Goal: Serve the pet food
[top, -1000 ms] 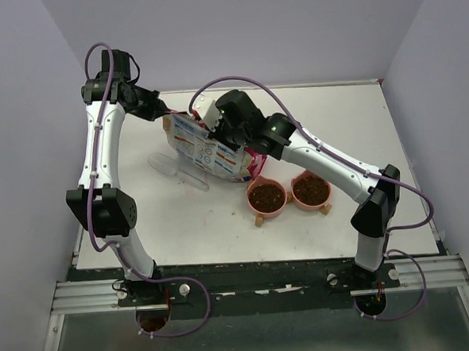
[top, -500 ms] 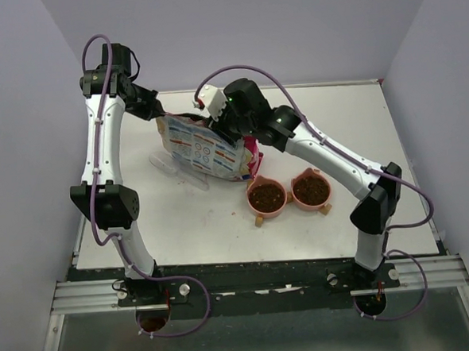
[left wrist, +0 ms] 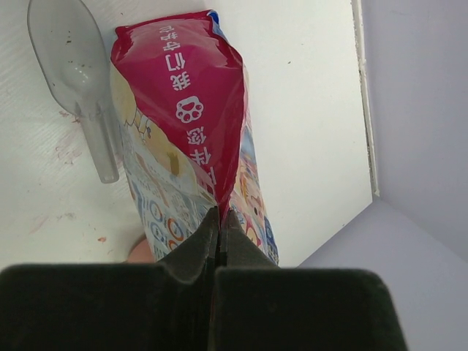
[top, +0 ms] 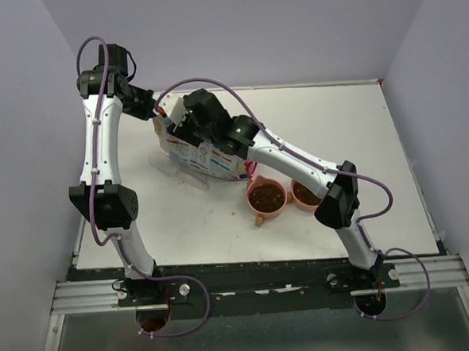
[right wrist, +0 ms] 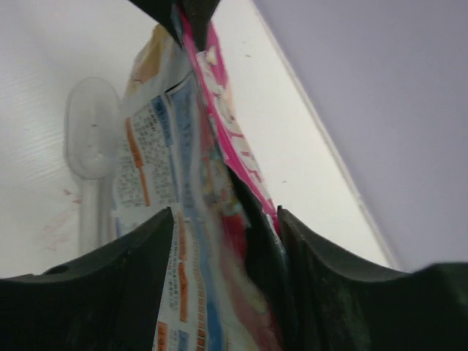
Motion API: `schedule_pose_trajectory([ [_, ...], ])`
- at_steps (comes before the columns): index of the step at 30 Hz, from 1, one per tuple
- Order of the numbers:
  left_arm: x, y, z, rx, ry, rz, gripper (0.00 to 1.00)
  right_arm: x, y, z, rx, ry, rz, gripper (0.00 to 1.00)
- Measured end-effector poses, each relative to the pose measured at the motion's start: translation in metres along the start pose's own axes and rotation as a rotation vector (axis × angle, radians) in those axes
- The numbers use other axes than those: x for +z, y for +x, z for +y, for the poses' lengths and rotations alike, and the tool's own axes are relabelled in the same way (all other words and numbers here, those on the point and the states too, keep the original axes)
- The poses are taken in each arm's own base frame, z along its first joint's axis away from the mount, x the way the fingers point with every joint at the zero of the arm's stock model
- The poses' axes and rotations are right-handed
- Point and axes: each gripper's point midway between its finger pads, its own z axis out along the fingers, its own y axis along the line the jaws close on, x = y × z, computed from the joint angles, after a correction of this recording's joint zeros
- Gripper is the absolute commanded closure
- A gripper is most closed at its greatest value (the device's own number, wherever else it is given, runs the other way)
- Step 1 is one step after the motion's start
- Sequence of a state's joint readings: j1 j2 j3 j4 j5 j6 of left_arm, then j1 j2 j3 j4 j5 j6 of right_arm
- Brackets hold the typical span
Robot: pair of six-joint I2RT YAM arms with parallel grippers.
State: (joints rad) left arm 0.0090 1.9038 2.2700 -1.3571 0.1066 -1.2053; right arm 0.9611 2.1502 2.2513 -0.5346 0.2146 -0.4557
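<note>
Lower centre, overhead view: twin pink bowls (top: 252, 208) sit side by side on the white bench (top: 359, 136). The pet food (top: 266, 195) lies in both as dark brown heaps, level with the rims or nearly so. The right arm's forearm crosses above the right-hand bowl and hides part of it

Up-left of the bowls: printed bag (top: 205, 153) with blue-white label panel facing the camera and a pink corner near the left bowl. It leans over the bench, upper end raised toward the upper left of the frame. A clear plastic scoop (top: 168, 165) lies flat on the bench just beside the bag's lower-left edge, bowl end to the left

Right hand (top: 182, 131), above the bag's upper part. Wrist view: right hand (right wrist: 225, 219) has its fingers (right wrist: 139, 248) spread apart, one either side of the bag. Cannot tell whether the pads bear on it. The scoop shows at left of that view

Left hand (top: 157, 115), upper left, at the bag's top end. Wrist view: left hand (left wrist: 219, 219) has its fingers together, clamped on the pink seam at the bag's edge, with the bag hanging away from the camera and the scoop on the bench at upper left
</note>
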Motion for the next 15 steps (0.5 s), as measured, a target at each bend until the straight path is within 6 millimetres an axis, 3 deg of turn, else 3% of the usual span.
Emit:
schedule_pose_trajectory([
  [2,0.0,0.0,0.0,0.0,0.0,-0.001,1.0,0.001,0.001,-0.008,-0.026,0.039,0.006,1.0],
  [8,-0.001,0.0,0.002,0.009,-0.006,0.001,1.0,-0.003,0.007,-0.007,-0.06,0.027,0.012,1.0],
  [13,-0.003,0.004,0.005,0.013,-0.014,0.018,1.0,-0.012,0.016,-0.004,-0.064,-0.015,0.005,0.71],
  [15,-0.003,0.002,0.005,0.012,-0.015,0.016,1.0,-0.021,0.025,-0.008,-0.064,-0.025,0.037,0.69],
])
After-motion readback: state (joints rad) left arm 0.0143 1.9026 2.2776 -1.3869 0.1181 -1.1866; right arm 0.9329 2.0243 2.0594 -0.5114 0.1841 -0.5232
